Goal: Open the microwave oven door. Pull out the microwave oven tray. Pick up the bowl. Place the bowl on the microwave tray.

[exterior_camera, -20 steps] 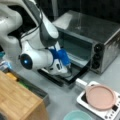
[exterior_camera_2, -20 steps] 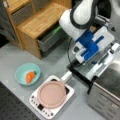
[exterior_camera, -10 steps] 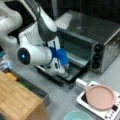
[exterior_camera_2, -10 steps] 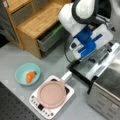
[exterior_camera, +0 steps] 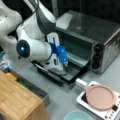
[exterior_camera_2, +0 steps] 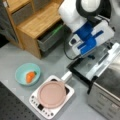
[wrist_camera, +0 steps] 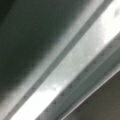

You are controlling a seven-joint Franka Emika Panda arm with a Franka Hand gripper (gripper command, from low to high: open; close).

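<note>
Microwave oven stands with its door already swung down flat in front of the cavity, and the gripper sits low over that lowered glass panel, at the mouth of the opening. Whether its fingers are spread or closed, I cannot tell; the arm's blue-and-white wrist hides them in both front views, and the wrist view shows only slanted grey metal bands up close. From the gripper, the oven cavity lies directly behind, toward a front view's right, and the door's long axis runs across the oven's width, parallel to the front. No tray can be made out clearly. Well apart from the gripper, the mint-green bowl rests on the grey table with an orange piece inside, beside a white flat appliance carrying a pink disc. A wooden shelf unit stands behind.
</note>
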